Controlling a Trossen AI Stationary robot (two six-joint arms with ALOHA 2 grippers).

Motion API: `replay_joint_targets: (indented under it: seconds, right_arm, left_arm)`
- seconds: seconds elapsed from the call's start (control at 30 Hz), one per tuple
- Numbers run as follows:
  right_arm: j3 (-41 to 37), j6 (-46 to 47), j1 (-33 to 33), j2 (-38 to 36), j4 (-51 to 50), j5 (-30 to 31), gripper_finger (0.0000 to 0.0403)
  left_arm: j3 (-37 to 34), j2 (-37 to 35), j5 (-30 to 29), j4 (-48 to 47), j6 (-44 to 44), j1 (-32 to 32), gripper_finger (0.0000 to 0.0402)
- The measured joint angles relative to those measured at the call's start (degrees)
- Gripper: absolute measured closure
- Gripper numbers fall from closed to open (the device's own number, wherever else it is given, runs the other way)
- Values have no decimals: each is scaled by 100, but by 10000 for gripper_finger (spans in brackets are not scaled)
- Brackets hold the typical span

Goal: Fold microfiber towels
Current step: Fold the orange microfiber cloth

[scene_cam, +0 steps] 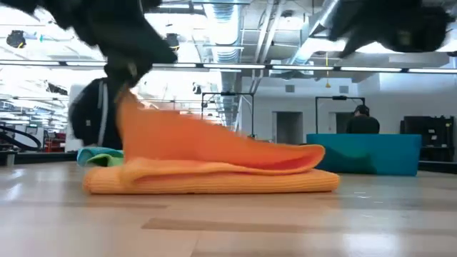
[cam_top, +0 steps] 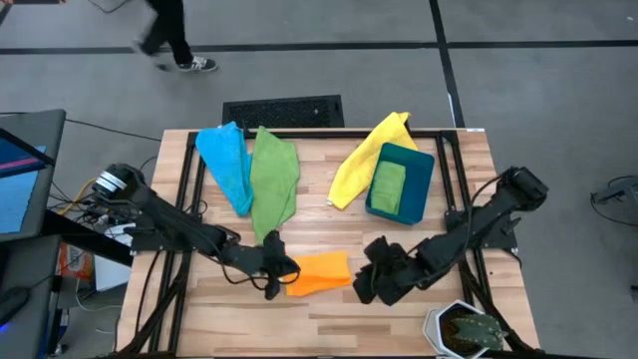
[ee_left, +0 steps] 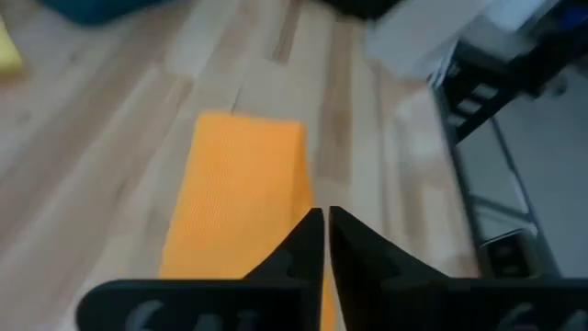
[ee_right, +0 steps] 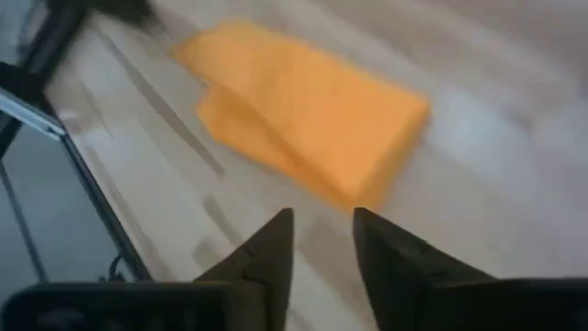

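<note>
The left gripper point(cam_top: 276, 269) pinches the raised edge of the folded orange towel point(cam_top: 321, 272) at the table's point(cam_top: 399, 309) front middle; its fingers point(ee_left: 312, 244) are nearly closed on the cloth. The right gripper point(cam_top: 374, 279) hangs just beside the towel's other end, jaws apart, holding nothing. Behind lie the green towel point(cam_top: 274, 179), blue towel point(cam_top: 224, 160) and yellow towel point(cam_top: 364, 160). The teal bin point(cam_top: 419, 184) holds another folded green cloth point(cam_top: 387, 185).
</note>
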Motion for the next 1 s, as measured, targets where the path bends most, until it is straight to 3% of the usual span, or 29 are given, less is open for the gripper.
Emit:
replay_joint_targets:
  seconds: [0.13, 0.33, 0.57, 1.0]
  right_arm:
    - [0, 783, -110, 279, -293, -490, 214]
    - [0, 946, -494, 883, 637, -393, 196]
    - [3, 1186, -1045, 1251, 651, -1241, 205]
    - [31, 1227, -1341, 2028, 880, -1643, 195]
  left_arm:
    - [11, -350, 252, 40, 259, -14, 354]
    - [7, 78, 953, -239, 381, -44, 322]
    - [-86, 567, 826, -15, 402, -116, 317]
    - [-81, 1004, 839, 79, 448, 25, 317]
